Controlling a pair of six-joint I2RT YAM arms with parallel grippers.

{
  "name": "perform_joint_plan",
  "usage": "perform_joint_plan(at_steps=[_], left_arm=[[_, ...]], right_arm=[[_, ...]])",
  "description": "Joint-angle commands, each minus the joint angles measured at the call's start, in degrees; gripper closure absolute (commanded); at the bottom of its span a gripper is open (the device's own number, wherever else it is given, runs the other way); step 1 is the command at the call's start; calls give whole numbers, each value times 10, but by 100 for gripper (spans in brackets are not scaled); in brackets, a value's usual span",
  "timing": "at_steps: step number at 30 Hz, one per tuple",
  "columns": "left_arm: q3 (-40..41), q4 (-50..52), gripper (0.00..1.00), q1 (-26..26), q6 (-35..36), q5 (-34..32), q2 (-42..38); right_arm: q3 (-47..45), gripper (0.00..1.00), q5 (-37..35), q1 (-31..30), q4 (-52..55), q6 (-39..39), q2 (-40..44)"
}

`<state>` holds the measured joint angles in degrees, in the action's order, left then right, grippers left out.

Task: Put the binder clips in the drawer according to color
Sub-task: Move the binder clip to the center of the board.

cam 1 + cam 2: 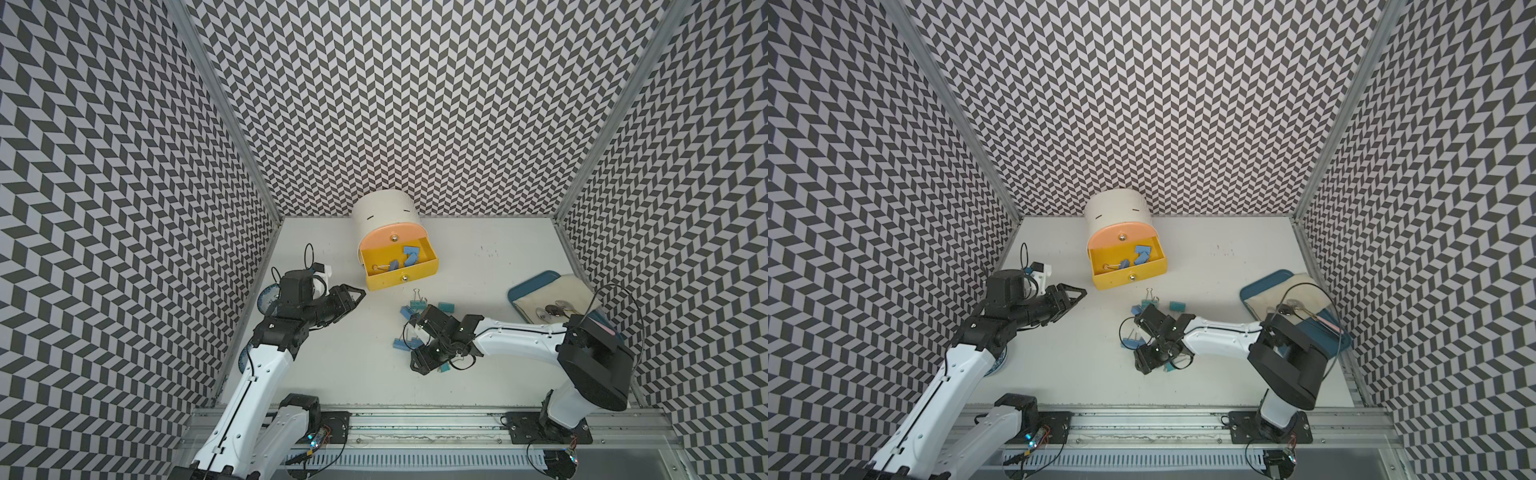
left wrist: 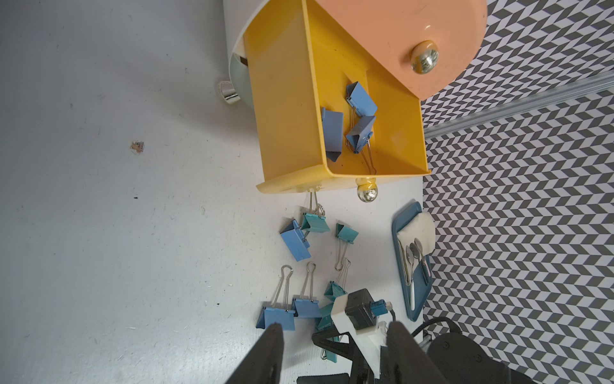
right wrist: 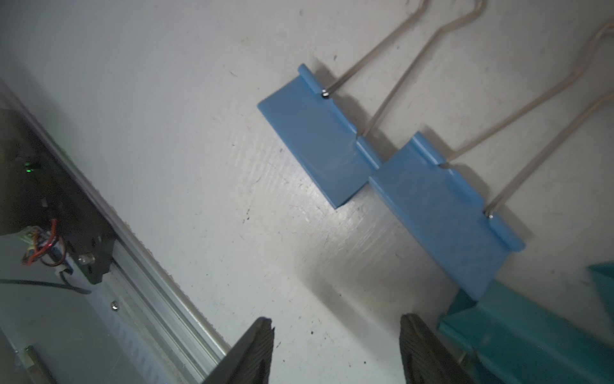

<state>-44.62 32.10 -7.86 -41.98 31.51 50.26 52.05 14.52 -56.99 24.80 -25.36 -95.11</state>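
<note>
The drawer, a white round-topped cabinet (image 1: 384, 208), has its peach front shut and its yellow tray (image 1: 419, 272) pulled out, with blue binder clips (image 1: 409, 251) inside. Several blue and teal clips lie on the table in front: several teal ones (image 1: 446, 306), a blue one (image 1: 405, 312) and a blue pair (image 1: 401, 344). My right gripper (image 1: 417, 353) hangs low over this group, open, with bare table between its fingers (image 3: 262, 335). The two blue clips (image 3: 319, 146) lie just ahead and a teal clip (image 3: 518, 332) sits beside one finger. My left gripper (image 1: 358, 300) hovers open and empty, left of the drawer.
A blue tray (image 1: 521, 291) with a cream cloth and spoons sits at the right wall. A plate (image 1: 266, 299) lies partly hidden behind the left arm. The metal rail (image 1: 415, 419) runs along the table's front edge.
</note>
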Motion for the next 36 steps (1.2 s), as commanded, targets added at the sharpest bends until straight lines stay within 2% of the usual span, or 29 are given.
perform_joint_plan(at_steps=[1,25,36], left_arm=[[1,7,46,-1,11,-1,-1],[3,11,46,-1,22,4,2],[0,28,46,0,36,5,-3]], right_arm=[[19,33,-45,-2,8,-10,-9],[108,34,-199,-1,68,-50,-72],[147,36,-208,-13,70,-66,-105]])
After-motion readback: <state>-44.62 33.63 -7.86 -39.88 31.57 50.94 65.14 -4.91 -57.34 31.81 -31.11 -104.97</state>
